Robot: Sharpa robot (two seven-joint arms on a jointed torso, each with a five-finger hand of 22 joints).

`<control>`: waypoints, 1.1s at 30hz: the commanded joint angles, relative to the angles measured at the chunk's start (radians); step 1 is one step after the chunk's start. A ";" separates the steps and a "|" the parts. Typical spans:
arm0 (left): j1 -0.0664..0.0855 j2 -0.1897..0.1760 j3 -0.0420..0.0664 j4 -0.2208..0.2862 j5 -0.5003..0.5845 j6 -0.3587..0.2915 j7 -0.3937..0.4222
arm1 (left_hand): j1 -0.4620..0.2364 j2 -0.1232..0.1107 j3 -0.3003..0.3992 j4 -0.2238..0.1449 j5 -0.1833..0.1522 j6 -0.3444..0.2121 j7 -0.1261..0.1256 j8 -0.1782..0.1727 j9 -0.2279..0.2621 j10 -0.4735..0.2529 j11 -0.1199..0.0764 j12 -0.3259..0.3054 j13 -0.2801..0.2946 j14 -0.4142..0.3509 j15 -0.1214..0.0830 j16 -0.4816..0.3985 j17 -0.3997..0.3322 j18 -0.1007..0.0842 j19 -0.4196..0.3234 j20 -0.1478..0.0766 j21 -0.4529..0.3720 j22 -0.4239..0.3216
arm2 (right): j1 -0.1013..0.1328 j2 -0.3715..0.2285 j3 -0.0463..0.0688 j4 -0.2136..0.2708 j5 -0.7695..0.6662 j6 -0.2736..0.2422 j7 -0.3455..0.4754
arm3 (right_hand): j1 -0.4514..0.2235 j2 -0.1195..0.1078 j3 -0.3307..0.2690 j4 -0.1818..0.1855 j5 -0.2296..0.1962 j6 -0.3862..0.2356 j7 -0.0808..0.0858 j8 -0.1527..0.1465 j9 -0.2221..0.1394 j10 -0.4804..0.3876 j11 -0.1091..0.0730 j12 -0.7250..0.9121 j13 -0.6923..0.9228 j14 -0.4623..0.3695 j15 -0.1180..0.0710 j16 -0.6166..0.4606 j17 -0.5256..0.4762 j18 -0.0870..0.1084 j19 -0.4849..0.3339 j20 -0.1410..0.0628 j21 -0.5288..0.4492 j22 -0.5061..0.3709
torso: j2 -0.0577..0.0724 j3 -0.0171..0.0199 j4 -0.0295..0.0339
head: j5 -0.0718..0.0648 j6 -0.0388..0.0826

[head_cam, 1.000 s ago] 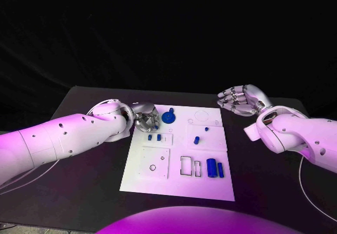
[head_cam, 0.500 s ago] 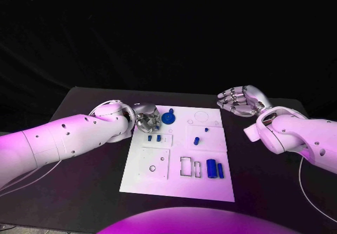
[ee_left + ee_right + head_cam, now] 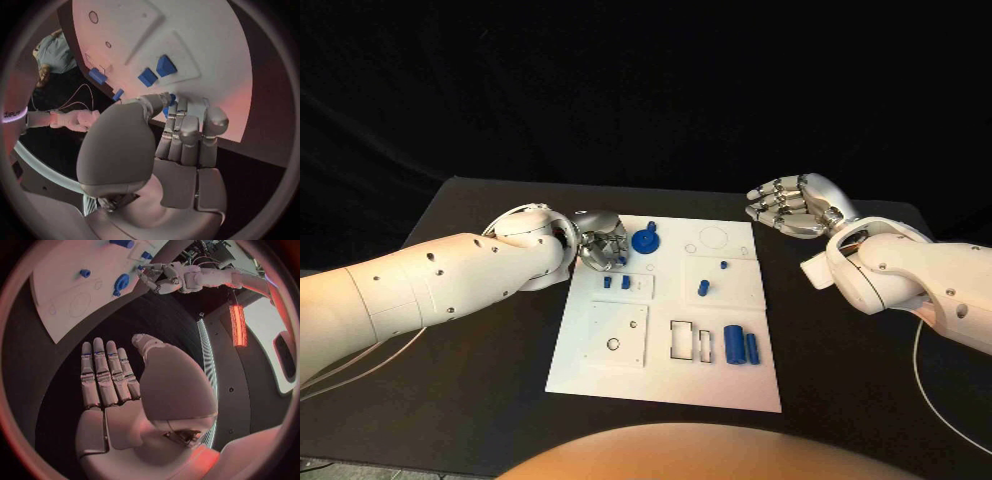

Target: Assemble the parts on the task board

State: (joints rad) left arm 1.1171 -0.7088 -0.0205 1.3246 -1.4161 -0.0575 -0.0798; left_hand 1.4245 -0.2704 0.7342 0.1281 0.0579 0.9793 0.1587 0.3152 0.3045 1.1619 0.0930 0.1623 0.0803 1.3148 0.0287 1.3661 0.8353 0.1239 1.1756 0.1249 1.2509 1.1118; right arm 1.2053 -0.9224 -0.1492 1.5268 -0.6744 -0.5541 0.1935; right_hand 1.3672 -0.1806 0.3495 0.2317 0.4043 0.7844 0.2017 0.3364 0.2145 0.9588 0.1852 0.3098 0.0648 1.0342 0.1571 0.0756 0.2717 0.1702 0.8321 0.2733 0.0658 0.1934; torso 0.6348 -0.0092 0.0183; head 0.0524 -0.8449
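Note:
The white task board (image 3: 668,375) lies mid-table. Near its far left corner sits a round blue part (image 3: 646,240). My left hand (image 3: 603,249) is at that part's left side. In the left wrist view the thumb and fingertips (image 3: 181,105) reach a small blue piece beside the round part. My right hand (image 3: 795,205) hovers off the board's far right corner with straight fingers (image 3: 103,372), holding nothing. The right wrist view shows the round part (image 3: 120,284) and my left hand (image 3: 159,277) beside it.
Two small blue blocks (image 3: 615,282) stand in a recess below the left hand. Small blue pieces (image 3: 704,288) lie mid-board. Two blue cylinders (image 3: 743,345) lie beside rectangular slots (image 3: 682,340). A plate with a hole (image 3: 615,343) sits at the near left.
The left hand has stayed beside the round blue part. The part and the right hand have stayed in place.

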 commanded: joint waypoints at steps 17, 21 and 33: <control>-0.001 0.000 -0.001 0.001 -0.003 0.018 -0.005 | 0.002 -0.004 0.000 -0.006 -0.002 -0.038 0.004 -0.034 -0.013 0.000 0.008 -0.022 0.006 -0.008 0.001 -0.004 0.000 -0.001 -0.010 0.005 -0.007 -0.003 | 0.000 0.000 0.000 0.000 -0.011 0.009 0.009 | -0.010 0.003 0.005 0.000 -0.004 0.009 0.046 -0.005 -0.001 0.007 0.001 -0.003 -0.001 0.004 -0.005 -0.002 -0.001 0.014 0.005 0.002 0.000 -0.001 | 0.000 0.0001 0.0000 | 0.000 -0.002; -0.001 0.000 -0.001 0.001 -0.003 0.020 -0.005 | -0.002 -0.008 0.000 -0.004 -0.001 -0.066 0.006 -0.059 -0.026 0.002 0.008 -0.030 0.010 -0.011 0.001 -0.005 -0.004 0.000 -0.012 0.006 -0.009 -0.004 | -0.001 0.000 0.000 0.000 -0.011 0.009 0.009 | -0.010 0.003 0.005 0.000 -0.004 0.009 0.046 -0.005 -0.001 0.007 0.001 -0.003 -0.001 0.004 -0.005 -0.002 -0.001 0.014 0.005 0.002 0.000 -0.001 | 0.000 0.0001 0.0000 | 0.000 -0.002; -0.001 -0.003 -0.001 -0.001 -0.003 0.018 -0.010 | -0.005 -0.012 -0.003 -0.003 -0.001 -0.080 0.010 -0.072 -0.033 0.002 0.011 -0.035 0.013 -0.017 0.003 -0.008 -0.017 0.001 -0.015 0.006 -0.012 -0.008 | -0.001 0.000 0.000 -0.002 -0.011 0.009 0.008 | -0.012 0.001 0.007 -0.002 -0.005 0.009 0.047 -0.007 -0.003 0.007 0.001 -0.005 -0.001 0.003 -0.004 -0.002 -0.004 0.014 0.005 0.002 -0.001 -0.005 | 0.000 0.0002 0.0002 | 0.000 -0.002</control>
State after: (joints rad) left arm 1.1166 -0.7118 -0.0213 1.3234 -1.4167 -0.0503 -0.0862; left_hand 1.4197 -0.2752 0.7341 0.1282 0.0579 0.9058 0.1680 0.2471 0.2732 1.1654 0.0967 0.1306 0.0918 1.3040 0.0325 1.3621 0.8204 0.1238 1.1682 0.1324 1.2431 1.1053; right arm 1.2051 -0.9223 -0.1492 1.5248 -0.6744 -0.5541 0.1935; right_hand 1.3672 -0.1805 0.3522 0.2291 0.4043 0.7877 0.1984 0.3363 0.2129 0.9588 0.1852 0.3098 0.0648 1.0342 0.1571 0.0756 0.2693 0.1701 0.8321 0.2734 0.0658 0.1902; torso 0.6348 -0.0088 0.0184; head 0.0529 -0.8466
